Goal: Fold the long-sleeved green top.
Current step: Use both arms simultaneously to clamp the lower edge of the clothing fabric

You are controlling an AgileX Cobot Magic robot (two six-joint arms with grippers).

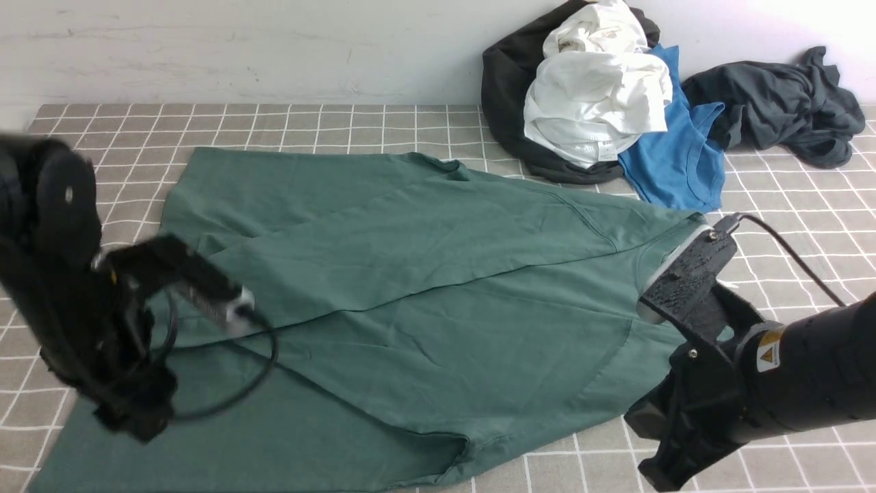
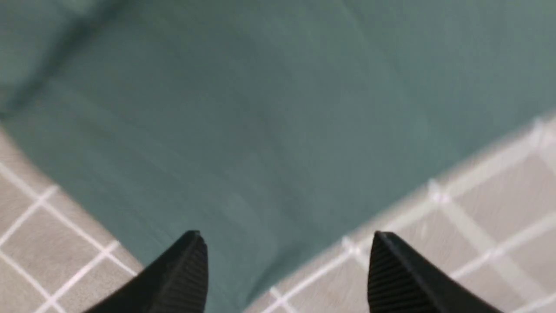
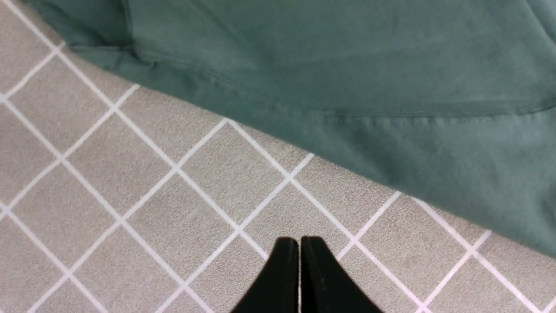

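While the green long-sleeved top (image 1: 424, 294) lies partly folded on the bench (image 1: 787, 205), the left pincer (image 2: 286, 269) hangs released and empty over its edge and the right pincer (image 3: 299, 261) sits clenched on nothing beside it, so the work seems between folds, and the next calls for gripping a free edge.

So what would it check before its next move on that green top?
1. Green long-sleeved top lying flat: ok, one part folded across.
2. Folding finished: not ok, it is spread wide.
3. Left gripper open and empty: ok.
4. Right gripper free of cloth: ok, shut beside the hem.
5. Blue shirt clear of the green one: cannot tell, edges nearly meet.
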